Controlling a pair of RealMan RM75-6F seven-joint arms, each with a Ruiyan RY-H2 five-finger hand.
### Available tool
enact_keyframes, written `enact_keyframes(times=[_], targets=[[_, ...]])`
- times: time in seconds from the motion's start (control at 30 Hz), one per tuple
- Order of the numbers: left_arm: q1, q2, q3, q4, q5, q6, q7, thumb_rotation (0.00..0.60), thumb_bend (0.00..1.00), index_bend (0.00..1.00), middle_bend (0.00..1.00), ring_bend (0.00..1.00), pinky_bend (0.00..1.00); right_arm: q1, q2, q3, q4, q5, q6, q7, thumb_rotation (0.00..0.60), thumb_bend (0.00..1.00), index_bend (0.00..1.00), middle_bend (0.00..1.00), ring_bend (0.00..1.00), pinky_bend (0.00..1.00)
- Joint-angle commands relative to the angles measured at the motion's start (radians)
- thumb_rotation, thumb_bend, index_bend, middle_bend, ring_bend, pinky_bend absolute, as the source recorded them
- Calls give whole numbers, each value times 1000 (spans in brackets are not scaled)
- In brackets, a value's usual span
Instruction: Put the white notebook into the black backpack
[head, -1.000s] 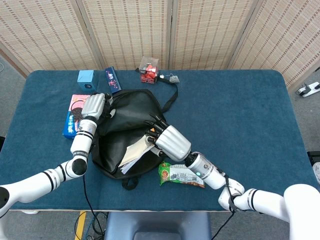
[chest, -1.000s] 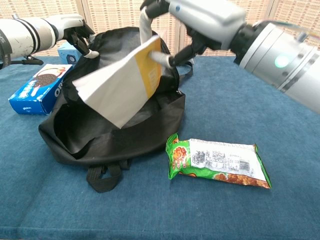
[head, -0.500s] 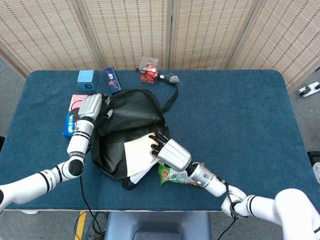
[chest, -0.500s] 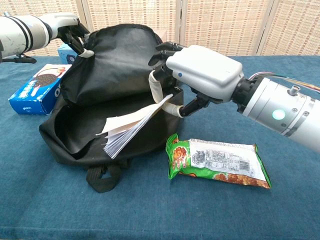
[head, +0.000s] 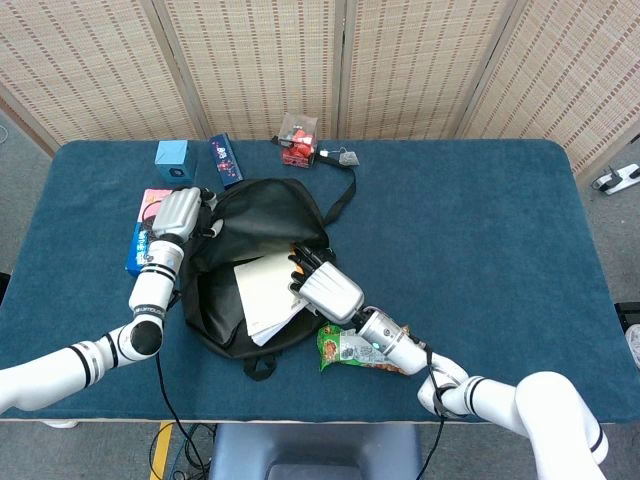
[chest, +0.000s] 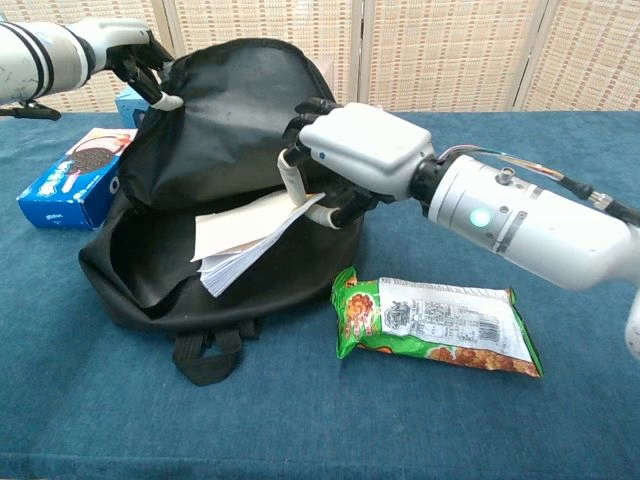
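Our right hand (chest: 350, 150) grips the white notebook (chest: 245, 240), which now lies flatter and lower in the mouth of the black backpack (chest: 230, 110) than 1 second ago; insertion nears completion. Our left hand (chest: 135, 55) holds the flap raised.

You get bright, even indoor light from overhead, soft short shadows under the black backpack (chest: 240, 160), mild sheen on the right hand (chest: 350, 150), both views sharp, slight wide-angle bending at the desk (head: 470, 220) edges.
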Motion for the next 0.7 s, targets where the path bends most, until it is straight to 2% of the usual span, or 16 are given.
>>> enact_keyframes(times=[0.03, 0.4, 0.7], targets=[[-3, 5, 4, -5, -12, -4, 6, 600, 491, 782, 400, 337, 145, 29, -33, 10, 47, 14, -29, -4, 600, 449, 699, 462, 157, 20], [-12, 23, 19, -8, -52, 1, 33, 600, 491, 778, 400, 338, 145, 85, -132, 19, 229, 33, -43, 45, 600, 450, 699, 453, 157, 19], [-5, 47, 7, -28, -94, -13, 6, 600, 490, 776, 400, 338, 146, 104, -181, 9, 350, 49, -49, 110, 600, 439, 699, 452, 157, 18]])
